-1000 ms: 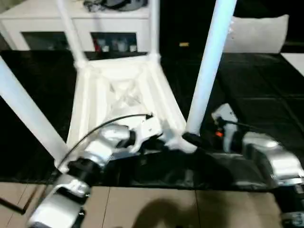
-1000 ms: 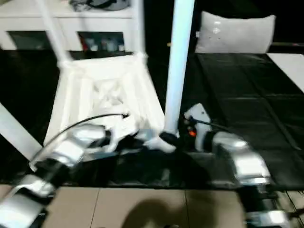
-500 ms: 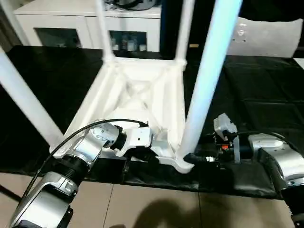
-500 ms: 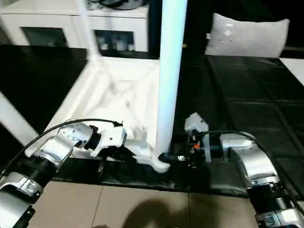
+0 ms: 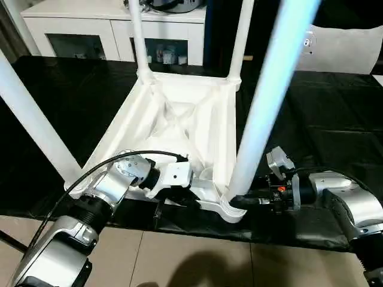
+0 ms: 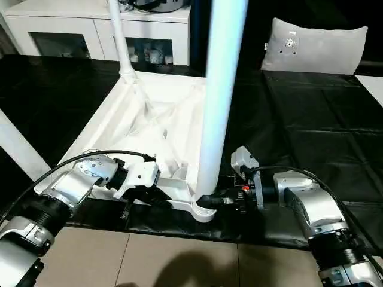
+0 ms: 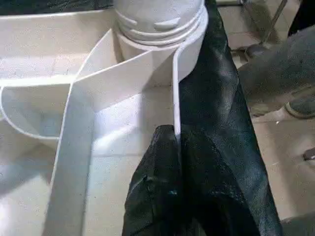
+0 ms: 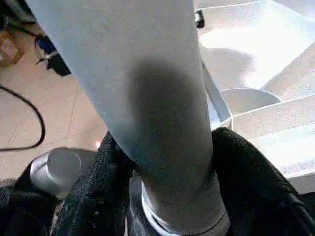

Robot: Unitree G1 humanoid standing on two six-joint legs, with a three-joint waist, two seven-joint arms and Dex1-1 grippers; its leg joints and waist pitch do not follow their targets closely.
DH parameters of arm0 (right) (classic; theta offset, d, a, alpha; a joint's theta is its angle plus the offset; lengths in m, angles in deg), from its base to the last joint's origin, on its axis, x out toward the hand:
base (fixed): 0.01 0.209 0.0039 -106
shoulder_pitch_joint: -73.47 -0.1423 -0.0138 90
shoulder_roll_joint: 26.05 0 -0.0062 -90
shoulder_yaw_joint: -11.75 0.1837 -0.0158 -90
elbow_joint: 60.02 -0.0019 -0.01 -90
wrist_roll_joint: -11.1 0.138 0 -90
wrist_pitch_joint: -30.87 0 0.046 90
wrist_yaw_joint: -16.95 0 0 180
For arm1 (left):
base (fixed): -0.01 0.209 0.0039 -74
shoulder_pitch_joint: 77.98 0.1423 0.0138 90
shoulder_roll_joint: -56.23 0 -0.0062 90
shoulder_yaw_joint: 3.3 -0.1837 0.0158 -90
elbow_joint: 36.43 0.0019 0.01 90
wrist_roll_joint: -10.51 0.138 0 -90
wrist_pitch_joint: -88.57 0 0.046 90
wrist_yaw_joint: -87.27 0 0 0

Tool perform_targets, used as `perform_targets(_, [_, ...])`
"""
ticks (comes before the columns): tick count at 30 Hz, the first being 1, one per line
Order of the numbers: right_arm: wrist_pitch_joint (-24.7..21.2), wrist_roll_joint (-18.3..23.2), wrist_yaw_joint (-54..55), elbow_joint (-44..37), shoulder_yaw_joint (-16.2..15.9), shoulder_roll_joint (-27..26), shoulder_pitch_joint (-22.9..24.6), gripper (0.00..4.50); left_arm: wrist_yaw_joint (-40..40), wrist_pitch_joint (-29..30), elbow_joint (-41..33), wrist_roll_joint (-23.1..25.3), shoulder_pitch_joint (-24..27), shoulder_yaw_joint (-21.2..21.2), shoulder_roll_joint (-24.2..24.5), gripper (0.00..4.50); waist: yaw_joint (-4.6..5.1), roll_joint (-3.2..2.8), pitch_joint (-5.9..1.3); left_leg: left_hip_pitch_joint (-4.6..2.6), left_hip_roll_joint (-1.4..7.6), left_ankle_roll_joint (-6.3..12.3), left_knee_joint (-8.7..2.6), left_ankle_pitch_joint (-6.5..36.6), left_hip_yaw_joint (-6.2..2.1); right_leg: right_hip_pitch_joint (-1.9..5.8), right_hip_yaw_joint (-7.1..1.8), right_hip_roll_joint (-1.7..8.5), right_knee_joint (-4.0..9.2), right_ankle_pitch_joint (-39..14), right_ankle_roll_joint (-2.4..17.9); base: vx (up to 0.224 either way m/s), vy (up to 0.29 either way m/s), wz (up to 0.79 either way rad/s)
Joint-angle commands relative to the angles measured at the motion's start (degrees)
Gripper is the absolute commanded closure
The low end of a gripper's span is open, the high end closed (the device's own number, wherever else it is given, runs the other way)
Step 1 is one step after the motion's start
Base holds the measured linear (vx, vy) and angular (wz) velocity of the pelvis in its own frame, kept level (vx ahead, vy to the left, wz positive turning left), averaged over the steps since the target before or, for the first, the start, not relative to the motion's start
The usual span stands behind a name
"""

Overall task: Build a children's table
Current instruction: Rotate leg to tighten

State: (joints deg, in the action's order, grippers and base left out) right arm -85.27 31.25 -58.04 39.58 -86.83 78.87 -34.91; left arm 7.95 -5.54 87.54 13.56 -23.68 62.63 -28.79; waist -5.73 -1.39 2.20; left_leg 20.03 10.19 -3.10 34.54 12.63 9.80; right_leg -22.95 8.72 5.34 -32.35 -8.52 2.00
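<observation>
- Surface: a black quilted mat (image 5: pixel 335 125) covers a raised work table; below its near edge are beige floor tiles (image 5: pixel 197 263).
- Children's table (image 5: pixel 179 125): all white, lying upside down on the mat close to the mat's near edge, ribbed hollow underside facing up.
- Legs: four stand upright from the corner sockets. The near right leg (image 5: pixel 269 101) rises tall in the foreground; the near left leg (image 5: pixel 30 119) slants up at the left; the two far legs (image 5: pixel 136 36) stand at the far corners.
- Left gripper (image 5: pixel 179 194): at the table's near rim. The left wrist view shows its black fingers (image 7: pixel 157 196) pressed together on the thin white rim wall, pinching it, just beside the near right corner socket (image 7: pixel 157 24).
- Right gripper (image 6: pixel 212 200): at the base of the near right leg. In the right wrist view its fingers (image 8: pixel 98 191) stand one on either side of the leg, right against it just above the socket; whether they are squeezing it I cannot tell.
- Room, far side: a white cabinet (image 5: pixel 114 30) with glass doors stands beyond the mat's far edge, small items behind the glass.
- Room, far right: a pale cushion (image 6: pixel 314 45) rests at the mat's far right corner.
- Left wrist view: a person's shoes (image 7: pixel 300 105) on the tiles beyond the mat's edge.
</observation>
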Motion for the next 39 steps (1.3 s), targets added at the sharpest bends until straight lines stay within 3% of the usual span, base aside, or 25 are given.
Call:
perform_targets(1, [-3.4,2.3,3.4,-2.8,0.6,-2.2,-0.1,2.35,2.6,3.3,-2.2,-0.4,0.7,0.6,-1.2,4.50,0.23,1.26,-3.69,0.13,3.71,4.98,-3.85,4.0,-0.73,3.70,-4.01,4.69,3.36,-18.2,7.4,0.000,0.000,0.00])
perform_targets(3, [-5.0,-1.0,12.7,-2.3,1.0,-5.5,-1.1,2.37,6.3,8.0,-4.0,-0.3,1.3,1.8,-2.2,4.50,0.69,1.22,-3.46,0.01,3.49,3.96,-4.00,5.1,-0.82,3.50,-3.87,4.54,3.75,-20.9,6.6,0.000,0.000,0.00])
perform_targets(5, [-7.1,-3.6,21.6,-0.6,2.2,-9.2,-2.7,2.39,9.8,11.7,-5.3,-0.4,1.7,2.9,-3.8,4.50,1.66,1.41,-3.03,-0.13,2.65,2.00,-3.90,8.1,-0.80,3.39,-3.42,4.49,4.91,-28.9,3.5,0.000,0.000,0.00])
perform_targets(6, [-7.1,-3.6,21.6,-0.6,2.2,-9.2,-2.7,2.40,9.8,11.7,-5.3,-0.4,1.7,2.9,-3.8,4.50,2.07,1.39,-2.92,-0.04,2.55,1.54,-3.93,8.4,-0.91,3.44,-3.21,4.44,5.05,-30.4,3.0,0.000,0.000,0.00])
perform_targets(8, [-9.9,-5.0,30.4,1.5,4.5,-13.2,-4.6,2.42,14.6,15.6,-6.1,-0.6,1.8,4.2,-6.2,4.50,3.82,1.39,-2.76,-0.16,1.96,0.69,-3.46,10.8,-1.07,3.20,-2.30,4.25,6.24,-35.6,0.2,0.000,0.000,0.00])
perform_targets(10, [-10.1,-6.3,34.8,2.7,5.2,-15.1,-5.5,2.44,17.7,17.7,-6.4,-0.4,1.7,4.9,-7.7,4.50,4.97,1.31,-2.80,0.31,1.84,0.69,-3.34,11.5,-1.32,3.35,-1.78,4.01,6.56,-36.0,-1.0,0.000,0.000,0.00])
perform_targets(11, [-9.9,-8.3,41.7,5.0,6.1,-18.4,-7.3,2.45,24.0,22.1,-6.2,0.2,0.9,6.7,-10.9,4.50,5.75,0.98,-2.93,0.06,1.88,0.80,-3.21,11.9,-1.30,3.14,-1.77,3.99,6.58,-35.0,-0.7,0.000,0.000,0.00])
perform_targets(12, [-9.7,-8.8,44.2,5.9,6.4,-19.9,-8.0,2.45,26.2,23.5,-6.3,0.4,0.7,7.2,-12.1,4.50,6.27,0.95,-3.11,0.22,1.96,0.97,-3.20,11.8,-1.44,3.34,-1.51,3.97,6.62,-33.6,0.0,0.000,0.000,0.00])
perform_targets(14, [-7.6,-10.0,49.1,9.0,6.9,-22.5,-9.5,2.45,32.4,24.5,-4.3,1.2,-0.8,8.7,-15.1,4.50,6.83,0.92,-3.40,0.61,2.22,1.90,-3.39,10.3,-1.62,3.59,-1.84,4.11,6.12,-29.7,1.3,0.000,0.000,0.00])
perform_targets(15, [-6.7,-10.1,49.1,9.3,6.8,-22.7,-9.7,2.45,32.9,24.4,-3.9,1.3,-1.0,8.7,-15.4,4.50,6.82,0.89,-3.41,0.56,2.34,2.28,-3.46,10.1,-1.58,3.52,-1.99,4.06,6.04,-28.6,1.8,0.000,0.000,0.00])
perform_targets(16, [-6.3,-10.2,49.1,9.5,6.7,-22.9,-9.7,2.12,33.2,24.3,-3.7,1.4,-1.2,8.7,-15.6,4.50,6.70,0.95,-3.44,0.49,2.29,2.72,-3.44,9.7,-1.50,3.45,-2.16,4.03,5.96,-27.6,2.2,0.000,0.000,0.00])
perform_targets(17, [-4.8,-9.9,47.5,9.2,6.5,-23.1,-9.7,1.93,34.4,23.8,-2.9,1.8,-1.9,8.7,-16.3,4.50,6.38,0.98,-3.61,0.57,2.41,4.05,-3.46,8.0,-1.32,3.52,-2.76,4.13,5.25,-23.8,4.1,0.000,0.000,0.00])
perform_targets(19, [-4.7,-9.7,47.1,9.0,6.7,-23.2,-9.7,1.78,34.7,23.8,-2.8,1.9,-2.1,8.7,-16.3,4.50,6.09,1.07,-3.79,0.71,2.57,5.37,-3.41,5.6,-1.30,3.67,-3.18,4.12,4.40,-19.8,5.9,0.000,0.000,0.00])
perform_targets(23, [-3.5,-9.1,44.2,6.3,6.5,-21.7,-7.9,1.33,35.2,23.6,-3.6,3.0,-2.3,8.1,-15.9,4.50,5.29,0.55,-4.07,0.83,2.74,7.97,-3.20,1.0,-1.19,3.96,-3.50,4.18,3.14,-11.4,9.3,0.000,0.000,0.00])
perform_targets(27, [-2.4,-8.0,39.6,4.5,6.8,-17.6,-5.7,0.93,31.3,20.0,-3.8,2.9,-1.1,6.5,-13.7,4.50,4.66,0.46,-3.87,0.61,2.81,8.10,-3.31,3.2,-1.05,3.98,-3.46,4.14,3.77,-14.2,8.6,0.000,0.000,0.00])
perform_targets(30, [-1.7,-7.8,37.5,4.3,7.0,-16.0,-5.3,0.89,29.6,18.7,-3.9,2.4,-0.7,6.4,-12.9,4.50,4.51,0.39,-3.74,0.55,2.92,6.88,-3.48,4.9,-1.10,3.93,-3.39,4.09,3.99,-16.5,8.0,0.000,0.000,0.00])
perform_targets(32, [0.6,-7.4,29.8,3.5,6.5,-10.9,-3.7,0.89,24.7,16.6,-4.4,1.8,0.3,5.3,-10.2,4.50,4.09,0.28,-3.69,0.36,2.88,6.34,-3.49,6.3,-1.06,3.92,-3.44,4.17,4.22,-18.1,7.4,0.000,0.000,0.00])
perform_targets(36, [1.2,-6.7,25.0,3.0,6.3,-8.1,-3.0,0.56,21.1,14.4,-4.3,1.5,0.5,4.4,-8.5,4.50,3.43,0.45,-3.70,0.38,2.95,6.44,-3.57,6.2,-1.07,3.94,-3.48,4.20,4.06,-18.0,7.5,0.000,0.000,0.00])
perform_targets(39, [2.5,-6.0,19.4,3.1,5.4,-4.0,-2.8,0.32,14.3,9.3,-4.3,1.3,0.8,2.1,-5.4,4.50,3.09,0.46,-3.77,0.27,3.22,6.82,-3.58,5.6,-1.14,3.81,-3.60,4.23,3.83,-16.9,7.8,0.000,0.000,0.00])
